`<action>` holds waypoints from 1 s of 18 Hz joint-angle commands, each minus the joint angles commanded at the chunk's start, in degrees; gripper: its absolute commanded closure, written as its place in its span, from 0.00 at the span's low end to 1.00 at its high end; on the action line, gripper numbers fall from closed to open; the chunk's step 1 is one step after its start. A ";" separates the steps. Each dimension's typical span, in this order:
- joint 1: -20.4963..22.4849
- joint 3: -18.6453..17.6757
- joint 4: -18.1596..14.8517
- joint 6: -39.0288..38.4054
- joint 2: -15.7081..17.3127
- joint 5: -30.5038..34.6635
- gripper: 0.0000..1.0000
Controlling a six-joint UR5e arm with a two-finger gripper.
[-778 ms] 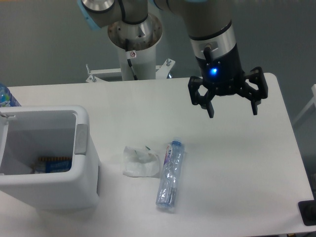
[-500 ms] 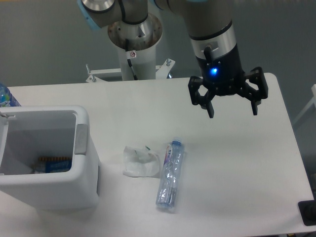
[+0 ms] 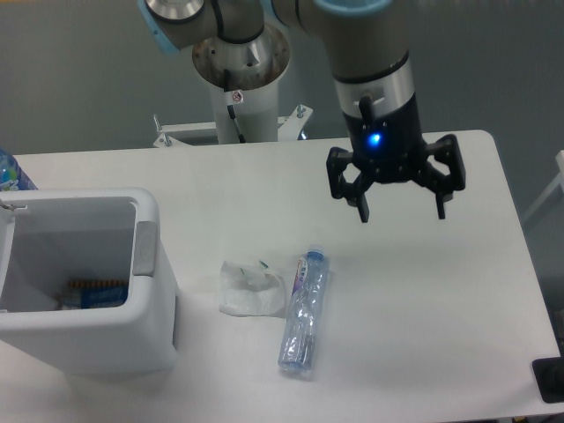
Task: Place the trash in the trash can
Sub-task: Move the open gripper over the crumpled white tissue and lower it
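The black two-finger tool (image 3: 402, 211) hangs above the white worktop (image 3: 423, 300), its fingers spread wide apart and holding nothing; a blue light glows on its body. Its grey-and-silver arm runs up out of the top edge, so the upper joints are cut off.

Below and to the left of the tool, well apart from it, lies the crushed clear plastic bottle with a blue-purple label (image 3: 304, 314), flat on the worktop with its cap end pointing up towards the far side. The print on the label is too small to read. Just beside the bottle on its left sits the crumpled white wad (image 3: 250, 288); whether the two touch cannot be told, and its material, paper or plastic, is not clear either.

Further left stands the white rectangular plastic bin with rounded corners (image 3: 150, 344), a grey tab on its right wall. Its left side is cut off by the frame edge. Inside, low down, something blue and brown shows, too shadowed to identify.

At the left edge a blue-labelled bottle (image 3: 11, 174) peeks in behind the bin, mostly out of view. The arm's round grey base post (image 3: 240, 79) stands beyond the worktop.
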 joint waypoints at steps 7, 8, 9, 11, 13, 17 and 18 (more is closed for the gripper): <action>-2.55 -7.90 -0.52 -7.12 2.01 0.62 0.00; -2.55 -9.57 -0.52 -8.36 2.20 0.53 0.00; -2.64 -10.72 -0.70 -8.81 2.46 0.18 0.00; -3.86 -13.18 -0.61 -11.69 2.29 0.00 0.00; -4.74 -14.50 -0.52 -16.78 1.50 0.00 0.00; -7.03 -16.26 -0.08 -25.49 -1.48 -0.17 0.00; -7.47 -16.26 -0.08 -27.60 -2.19 -0.35 0.00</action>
